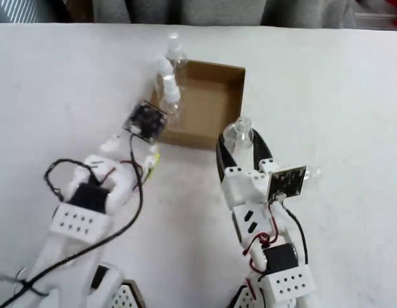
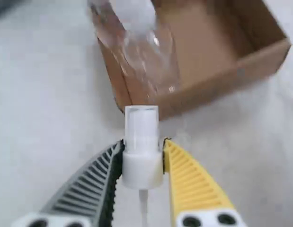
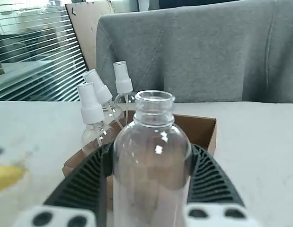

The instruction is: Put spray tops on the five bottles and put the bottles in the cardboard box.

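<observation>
The cardboard box [image 1: 208,96] sits open at the table's middle back. Three clear bottles with white spray tops [image 1: 167,70] stand together at its left wall, also seen past my right gripper as capped bottles [image 3: 101,106]. My right gripper [image 1: 240,142] is just in front of the box, shut on an upright clear bottle [image 3: 151,151] whose neck is open, without a top. My left gripper [image 2: 142,144] is at the box's front left corner, its grey and yellow fingers shut on a white spray top [image 2: 141,151] with its thin tube pointing back toward the wrist.
A grey chair back [image 3: 193,52] stands beyond the table's far edge. Bare white table [image 1: 333,90] lies right of the box and to its far left. Something small and clear [image 1: 312,172] pokes out beside the right arm's camera board.
</observation>
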`<state>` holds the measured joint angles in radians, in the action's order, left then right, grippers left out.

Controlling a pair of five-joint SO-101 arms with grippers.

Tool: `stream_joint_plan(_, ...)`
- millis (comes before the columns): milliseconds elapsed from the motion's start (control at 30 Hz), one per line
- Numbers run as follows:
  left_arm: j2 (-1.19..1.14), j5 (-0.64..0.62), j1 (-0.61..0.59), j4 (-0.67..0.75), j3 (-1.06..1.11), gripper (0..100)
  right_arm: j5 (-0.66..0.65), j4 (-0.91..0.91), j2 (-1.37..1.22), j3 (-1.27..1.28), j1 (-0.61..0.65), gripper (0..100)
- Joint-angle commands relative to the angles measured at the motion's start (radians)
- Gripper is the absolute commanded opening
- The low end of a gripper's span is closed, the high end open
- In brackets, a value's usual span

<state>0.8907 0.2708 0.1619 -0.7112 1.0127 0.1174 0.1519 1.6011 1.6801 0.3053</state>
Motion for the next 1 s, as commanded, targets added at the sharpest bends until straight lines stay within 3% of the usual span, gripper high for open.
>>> stream_joint_plan(0, 0.163, -0.017, 0.03, -0.003, -0.157, 3, 0.006, 0.044, 0.053, 0.015, 0.005, 6.0)
stream_joint_plan(100, 0.251, -0.017, 0.077, 0.005, -0.256, 3, 0.006, 0.068, 0.067, 0.015, 0.027, 6.0)
stream_joint_plan(233, 0.294, -0.048, 0.153, 0.152, -0.341, 3, 0.006, 0.09, 0.071, 0.015, 0.058, 6.0)
stream_joint_plan(400, 0.292, -0.25, 0.214, 0.471, -0.364, 3, 0.006, 0.107, 0.071, 0.015, 0.062, 6.0)
stream_joint_plan(533, 0.234, -0.396, 0.285, 0.62, -0.382, 3, 0.006, 0.119, 0.071, 0.015, 0.062, 6.0)
stream_joint_plan(800, -0.073, -0.413, 0.335, 0.654, -0.568, 3, 0.006, 0.12, 0.071, 0.015, 0.062, 6.0)
stream_joint_plan(967, -0.209, -0.413, 0.341, 0.816, -0.615, 2, 0.006, 0.12, 0.071, 0.015, 0.064, 6.0)
